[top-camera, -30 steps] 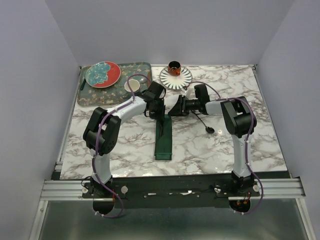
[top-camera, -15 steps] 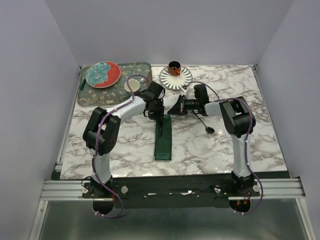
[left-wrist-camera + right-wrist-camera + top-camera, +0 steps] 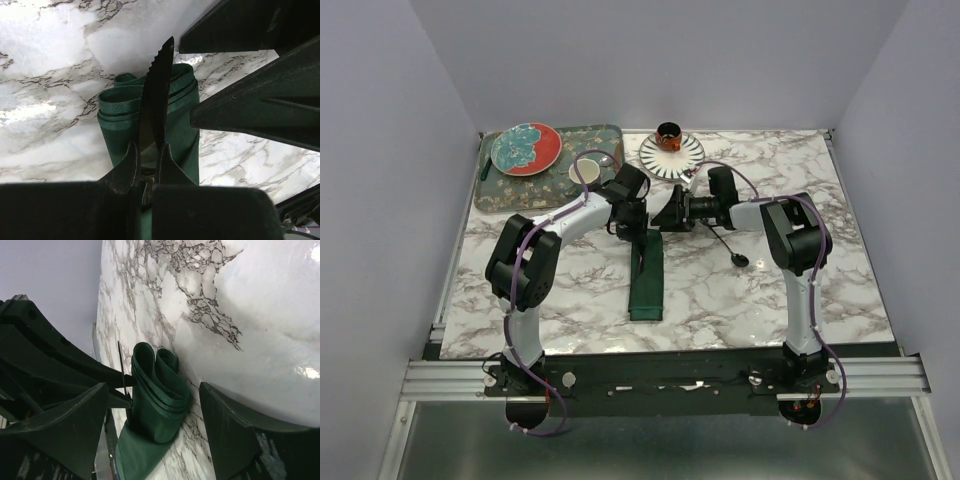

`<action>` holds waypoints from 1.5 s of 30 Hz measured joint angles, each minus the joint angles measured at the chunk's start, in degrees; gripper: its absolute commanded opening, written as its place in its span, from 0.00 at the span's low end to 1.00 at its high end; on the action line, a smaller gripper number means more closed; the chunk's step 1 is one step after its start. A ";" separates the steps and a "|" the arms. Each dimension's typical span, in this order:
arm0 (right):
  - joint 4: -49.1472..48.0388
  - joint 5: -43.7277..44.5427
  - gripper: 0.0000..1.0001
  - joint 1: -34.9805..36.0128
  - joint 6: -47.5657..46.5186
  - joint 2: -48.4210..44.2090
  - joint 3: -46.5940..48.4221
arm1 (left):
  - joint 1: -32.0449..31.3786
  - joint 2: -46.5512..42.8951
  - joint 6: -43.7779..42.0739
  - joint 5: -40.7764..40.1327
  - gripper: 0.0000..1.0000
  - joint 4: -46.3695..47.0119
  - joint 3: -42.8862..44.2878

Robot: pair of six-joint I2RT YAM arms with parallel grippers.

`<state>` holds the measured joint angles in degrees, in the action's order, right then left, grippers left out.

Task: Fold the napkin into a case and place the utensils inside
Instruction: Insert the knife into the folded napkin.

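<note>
"What's the left gripper (image 3: 146, 150) got?"

"The black knife (image 3: 157, 90). Its jaws are pinched nearly shut on the blade, which sticks out ahead of them, serrated edge to the left."

"And the case (image 3: 181, 131)?"

"Flat on the marble table (image 3: 740, 300), directly under those jaws, with its looped end just ahead of them beneath the blade. I can't tell if the blade is in a fold."

"The right gripper (image 3: 152, 390)?"

"Spread wide, holding nothing. The looped end of the case shows between its 2 fingers, the knife closer to 1 of them."
</note>
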<state>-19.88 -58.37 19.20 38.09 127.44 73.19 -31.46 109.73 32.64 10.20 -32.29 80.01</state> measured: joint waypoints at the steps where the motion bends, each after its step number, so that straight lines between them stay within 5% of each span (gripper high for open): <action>1: 0.26 -0.02 0.71 0.00 -0.26 -0.07 -0.02 | 0.02 0.00 -0.02 0.00 0.00 0.02 0.00; 9: 1.90 -0.66 0.56 0.42 -1.73 -0.46 -1.92 | 0.28 0.00 -0.07 0.02 0.00 0.02 0.00; 21: 0.13 -0.39 0.01 1.77 1.14 -0.24 -3.41 | 0.39 0.00 -0.11 0.13 0.00 -0.15 0.00; 45: -4.07 5.27 0.01 1.73 6.25 -0.26 -5.62 | 0.66 -1.33 1.42 0.31 0.00 0.02 -3.87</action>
<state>-23.94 -53.10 20.93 44.34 127.17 67.57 -30.81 108.40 34.06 10.50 -32.27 76.14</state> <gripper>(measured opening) 0.026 0.081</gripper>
